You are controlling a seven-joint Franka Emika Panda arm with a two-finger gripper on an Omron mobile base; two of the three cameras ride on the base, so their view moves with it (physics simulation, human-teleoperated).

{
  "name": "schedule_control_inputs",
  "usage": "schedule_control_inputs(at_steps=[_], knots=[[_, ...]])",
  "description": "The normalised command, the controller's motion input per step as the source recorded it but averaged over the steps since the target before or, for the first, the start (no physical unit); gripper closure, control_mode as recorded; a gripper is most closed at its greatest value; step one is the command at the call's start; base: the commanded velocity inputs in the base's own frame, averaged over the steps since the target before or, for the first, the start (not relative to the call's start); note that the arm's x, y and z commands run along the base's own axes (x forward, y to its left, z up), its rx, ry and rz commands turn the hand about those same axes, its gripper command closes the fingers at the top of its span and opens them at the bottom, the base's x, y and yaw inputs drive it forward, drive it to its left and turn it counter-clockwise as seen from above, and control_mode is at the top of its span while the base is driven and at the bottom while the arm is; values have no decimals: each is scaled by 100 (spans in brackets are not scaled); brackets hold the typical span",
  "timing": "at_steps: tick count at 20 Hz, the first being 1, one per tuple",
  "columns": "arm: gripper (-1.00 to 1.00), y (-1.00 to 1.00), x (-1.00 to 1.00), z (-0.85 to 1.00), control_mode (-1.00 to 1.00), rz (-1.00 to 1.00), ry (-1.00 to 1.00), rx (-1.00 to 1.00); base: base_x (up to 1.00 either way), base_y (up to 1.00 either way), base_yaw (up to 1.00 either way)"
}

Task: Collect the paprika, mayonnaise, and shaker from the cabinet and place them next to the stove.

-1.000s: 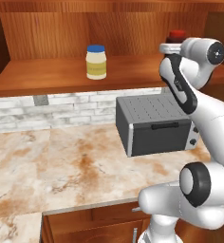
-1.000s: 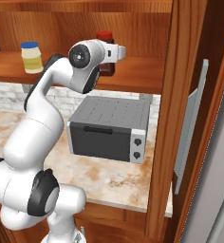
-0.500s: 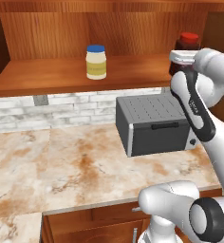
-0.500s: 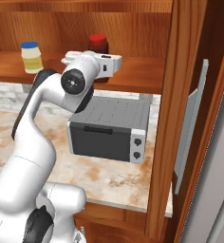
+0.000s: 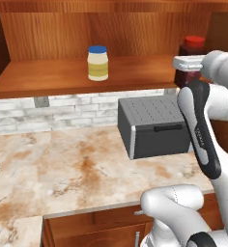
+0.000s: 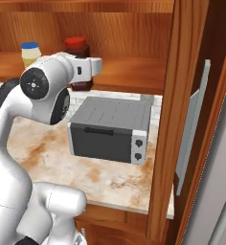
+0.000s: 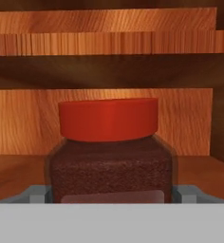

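the paprika (image 7: 110,161) is held upright, moving out over the cabinet (image 5: 63,77) shelf's front edge, well right of the mayonnaise (image 5: 97,62). the gripper (image 7: 112,193) sits straight in front of it, fingers closed on either side of the jar, clamping it. the jar looks rigid, smooth and probably slippery, so hold the wide body below the red lid.

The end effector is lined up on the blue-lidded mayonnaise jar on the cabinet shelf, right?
Not quite. The hand view shows the red-lidded paprika straight ahead of the end effector; the mayonnaise stands apart on the cabinet shelf in the left base view.
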Motion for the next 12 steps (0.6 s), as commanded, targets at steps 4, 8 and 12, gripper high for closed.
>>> schedule_control_inputs(at_steps=[4, 8, 12], knots=[[100, 3, -100, -3, -100, 7, 0, 0, 0, 0, 0], [100, 39, -90, -23, -100, 6, 0, -11, 0, 0, 0], [100, 51, -82, -32, -100, 10, 0, -10, 0, 0, 0]])
